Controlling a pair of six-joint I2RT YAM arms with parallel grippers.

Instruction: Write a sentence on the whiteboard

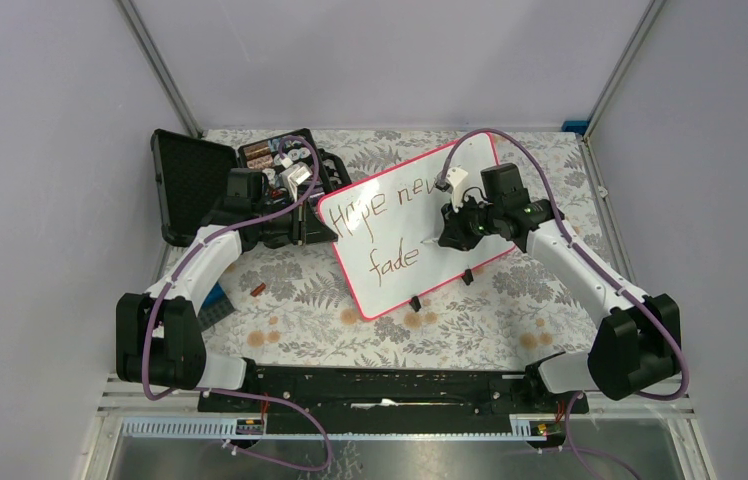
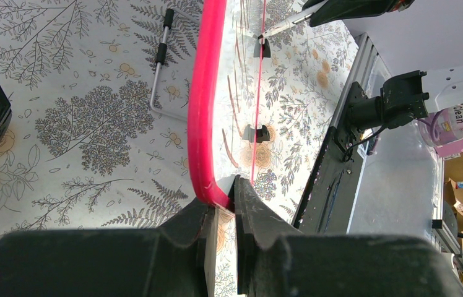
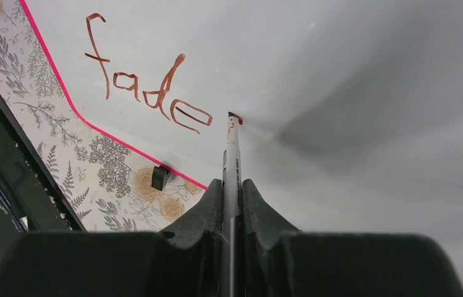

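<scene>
Right up close, the right gripper (image 3: 232, 192) has its jaws pressed tight on a slim marker (image 3: 231, 154), and the tip is down on the whiteboard (image 3: 353, 68), just right of the last "e". The sentence (image 3: 145, 93) reads "fade" on its lower line, with the first stroke of the next letter at the tip. From above, the upper line shows "Hope nev" before the arm covers the rest.

Over to the left gripper (image 2: 226, 197): both fingers are pinched on the board's rounded pink-red corner, steadying it. The board sits mid-table at an angle across the floral table (image 1: 290, 320). Its far side looks raised, and a wire stand (image 2: 160, 68) shows behind it. Two black clips (image 1: 440, 289) line the near long edge, and the black case (image 1: 190, 180) lies open behind the left arm.

How will it handle? The board looks light, thin and rigid, with a slick face, so it would likely skid or rock under pen pressure. The rim corner is the sensible hold, clear of the wet ink. The marker is narrow and smooth and could twist in the jaws, so a light, even press looks best for the closing letter and full stop.
</scene>
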